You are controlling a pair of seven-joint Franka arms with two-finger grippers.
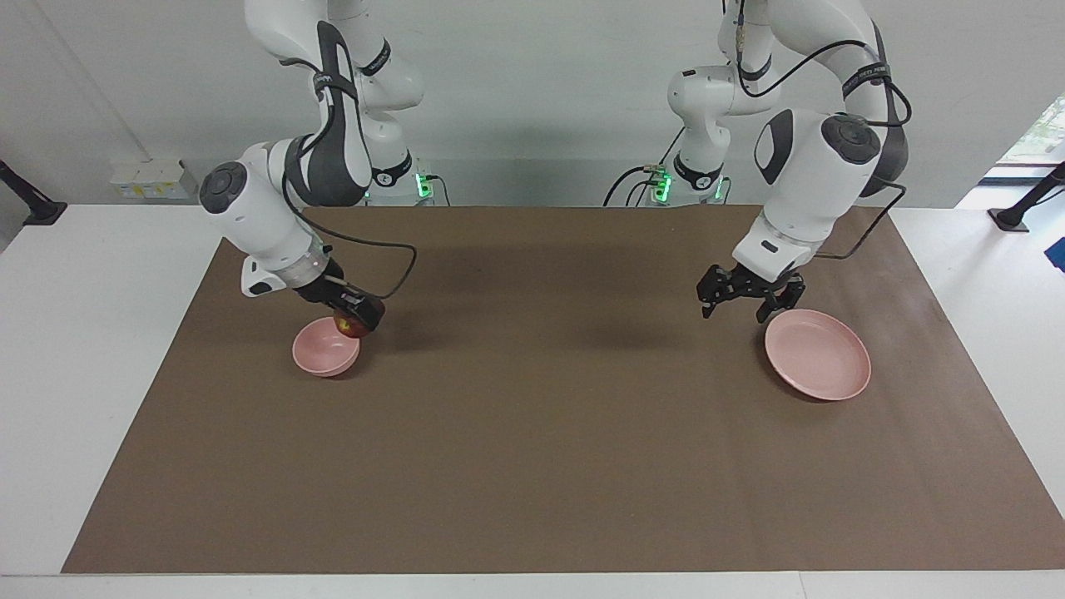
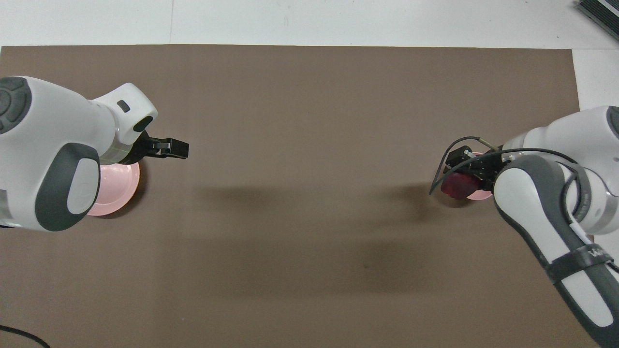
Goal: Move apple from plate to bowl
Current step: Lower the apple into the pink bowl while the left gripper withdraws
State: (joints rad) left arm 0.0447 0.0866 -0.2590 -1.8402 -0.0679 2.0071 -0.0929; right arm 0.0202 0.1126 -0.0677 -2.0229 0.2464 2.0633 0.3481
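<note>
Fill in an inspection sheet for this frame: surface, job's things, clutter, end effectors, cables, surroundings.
Surface: brown mat on a white table.
Job's things: apple held over the bowl rim; plate bare, at the left arm's end.
Clutter: nothing seen.
End effectors: right end effector shut on the apple; left end effector open, moving above the plate's edge.
Cables: black cable looping off the right wrist.
Surroundings: white wall, wall sockets.

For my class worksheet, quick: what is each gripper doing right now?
Right gripper: shut on the small dark red apple, over the deep pink bowl.
Left gripper: open, empty, by the flat pink plate.
</note>
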